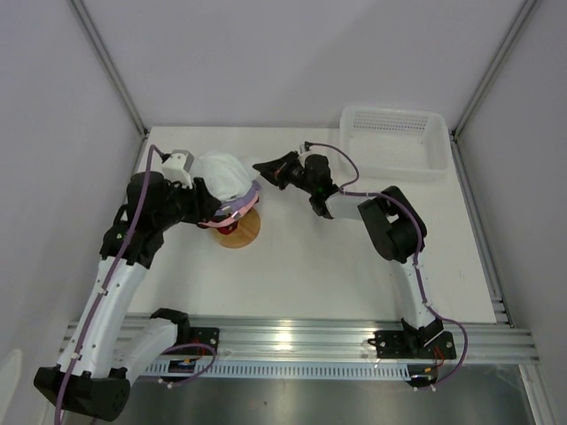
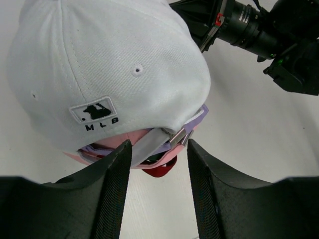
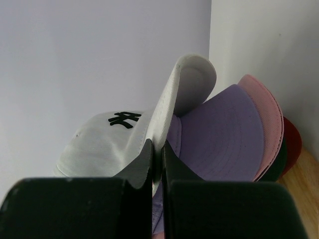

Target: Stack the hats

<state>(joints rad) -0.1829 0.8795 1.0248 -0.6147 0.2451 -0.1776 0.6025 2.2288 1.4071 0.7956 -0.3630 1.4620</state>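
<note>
The hats sit stacked on the wooden stand (image 1: pixel 241 232) at the left middle of the table. The white cap (image 1: pixel 221 173) is on top. Edges of lavender (image 2: pixel 197 119), pink (image 2: pixel 149 142) and red (image 2: pixel 158 169) caps show below its back strap. My left gripper (image 2: pixel 159 149) is open, its fingers either side of the stack's back straps and not gripping. My right gripper (image 3: pixel 157 149) is shut on the white cap's brim (image 3: pixel 184 84), which is bent upward. The lavender brim (image 3: pixel 219 134), pink brim (image 3: pixel 269 114), a dark brim edge (image 3: pixel 279 164) and the red brim (image 3: pixel 294 142) fan out beneath.
A white mesh basket (image 1: pixel 394 142) stands at the back right of the table. The right arm's wrist (image 2: pixel 259 30) is close beyond the stack. Grey walls enclose the back and sides.
</note>
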